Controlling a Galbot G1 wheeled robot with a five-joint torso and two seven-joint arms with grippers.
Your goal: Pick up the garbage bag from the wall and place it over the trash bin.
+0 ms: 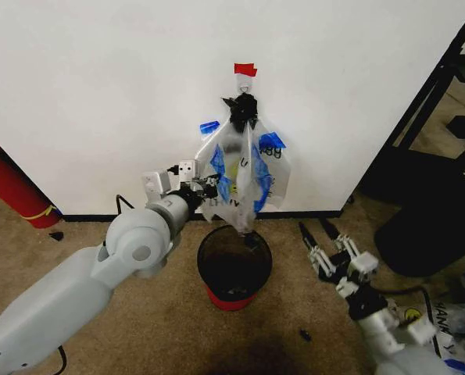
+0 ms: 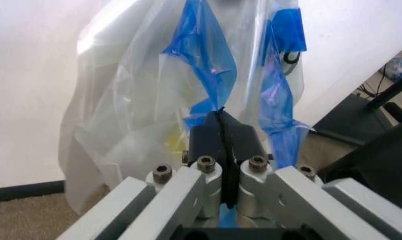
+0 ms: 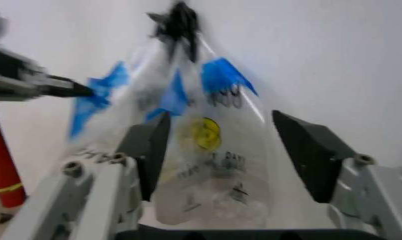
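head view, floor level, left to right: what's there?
Red cylinder → left tool, shut on the garbage bag → trash bin → right tool, open → black chair base.

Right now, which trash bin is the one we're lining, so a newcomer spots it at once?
Find the white wall with the garbage bag hanging from it. On the carpet directly beneath sits the trash bin: small, round, black mesh with a red base. The red cylinder stands far to the left, taller, solid red, yellow-banded.
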